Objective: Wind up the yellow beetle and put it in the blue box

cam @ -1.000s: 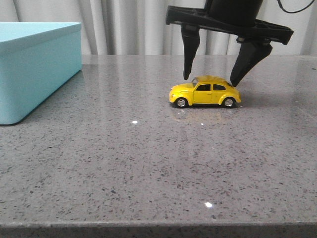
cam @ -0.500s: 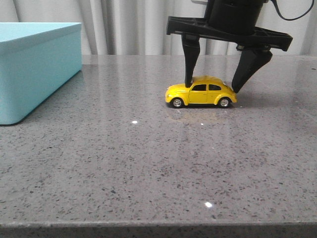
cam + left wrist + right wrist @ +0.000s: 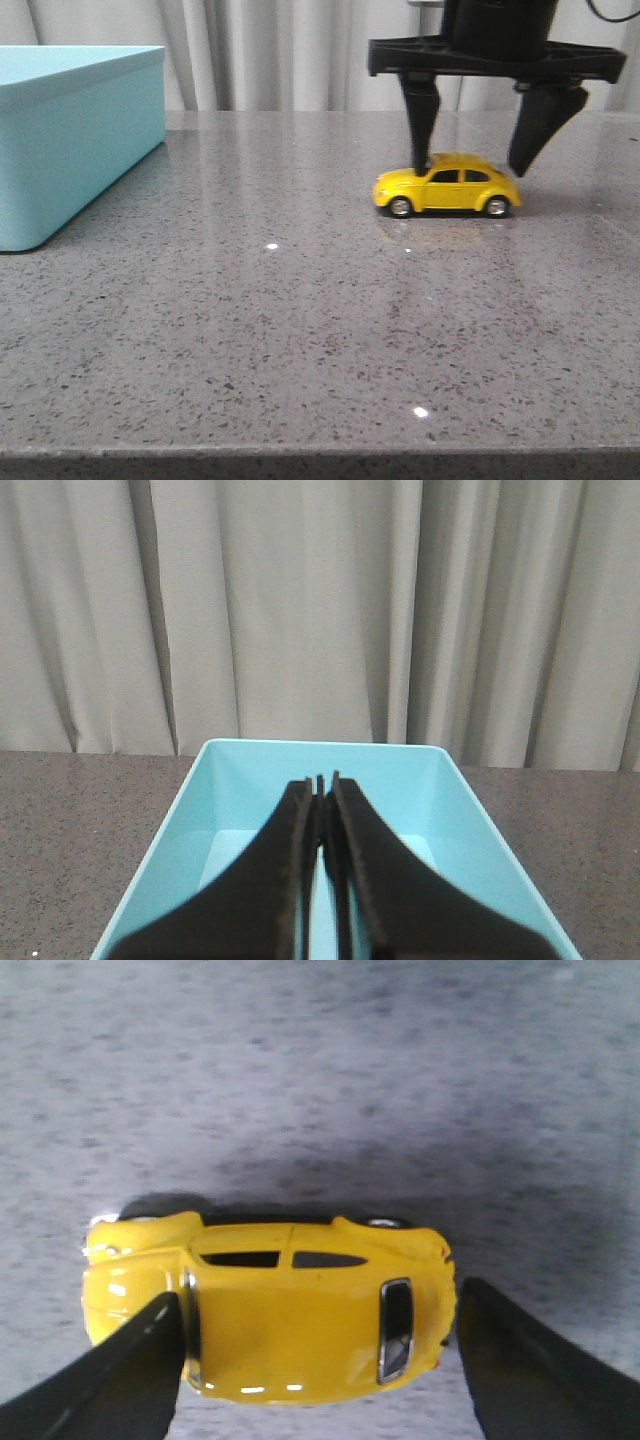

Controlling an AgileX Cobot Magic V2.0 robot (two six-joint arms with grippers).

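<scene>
Low front view; downward right wrist close-up

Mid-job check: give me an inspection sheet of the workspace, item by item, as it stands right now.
Surface: grey speckled stone-look table, glossy.
Job's things: yellow beetle on its wheels on the table, nose toward the blue box, well apart from it; the box is open and nothing shows inside it in the left wrist view.
Clutter: nothing seen.
Grippers: right end effector open, fingers straddling the beetle front and rear; contact cannot be told. Left end effector shut, empty, above the box.
Cables: a dark cable near the right arm.
Surroundings: pale pleated curtain behind the table.
</scene>
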